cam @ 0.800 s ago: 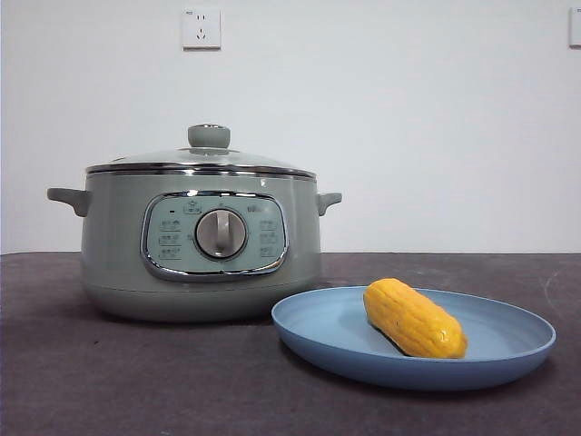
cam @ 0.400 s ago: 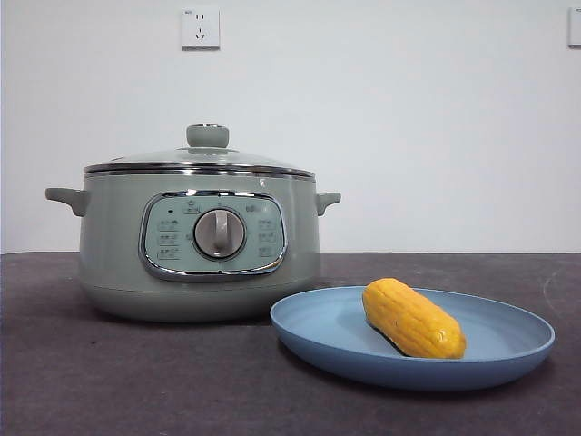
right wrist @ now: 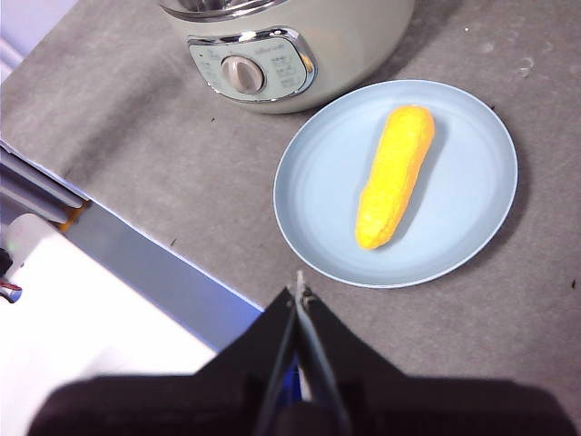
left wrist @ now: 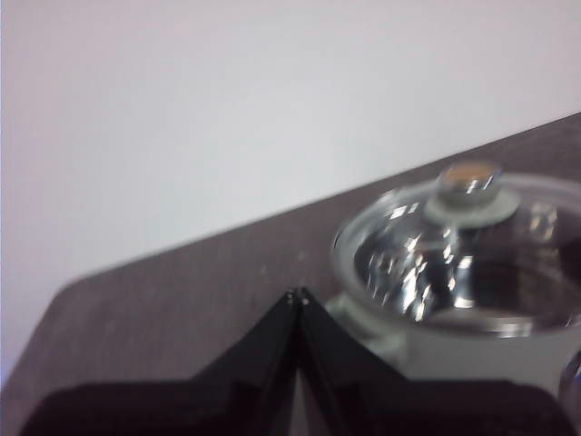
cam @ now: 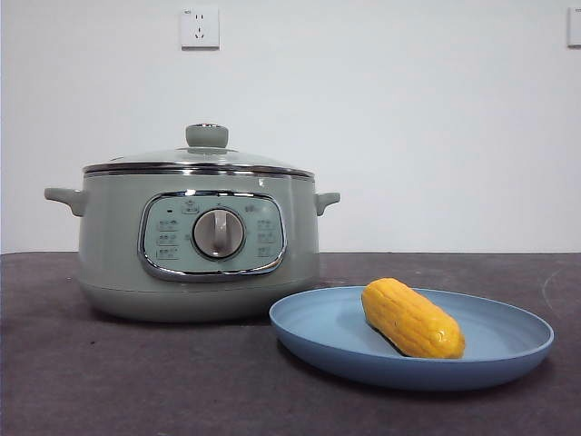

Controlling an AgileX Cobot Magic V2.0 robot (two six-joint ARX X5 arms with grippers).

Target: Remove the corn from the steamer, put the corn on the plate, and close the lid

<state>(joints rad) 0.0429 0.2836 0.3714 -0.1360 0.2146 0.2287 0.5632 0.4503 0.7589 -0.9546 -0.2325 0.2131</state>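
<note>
The corn (cam: 413, 319) lies on its side inside the plate (cam: 318, 338), resting on the plate's shallow floor with one rounded end toward the steamer (cam: 113, 254) and the other pointing away from it. In the right wrist view the cob (right wrist: 395, 177) sits close to the middle of the plate (right wrist: 313, 195), well inside the raised rim on all sides.

The plate rests flat on the dark counter (cam: 136, 381), just beside the steamer; from the front its rim overlaps the pot's base, while the right wrist view shows a narrow strip of counter between them.

The steamer stands upright on the counter with its chrome-framed control panel and silver knob (cam: 219, 233) facing forward. The lid (cam: 195, 161) sits squarely on the steamer's rim, closed, its pale-green knob on top. The left wrist view shows the glass dome (left wrist: 454, 272) in place, though blurred.

The left hand (left wrist: 298, 295) hangs off to the side of the steamer, near one handle but touching nothing, its two black jaws pressed together with nothing between them. The right hand (right wrist: 298, 292) hovers above the counter, just outside the plate's rim on the side away from the steamer, likewise clenched and empty.

A white wall socket (cam: 200, 27) is on the wall behind the steamer.
</note>
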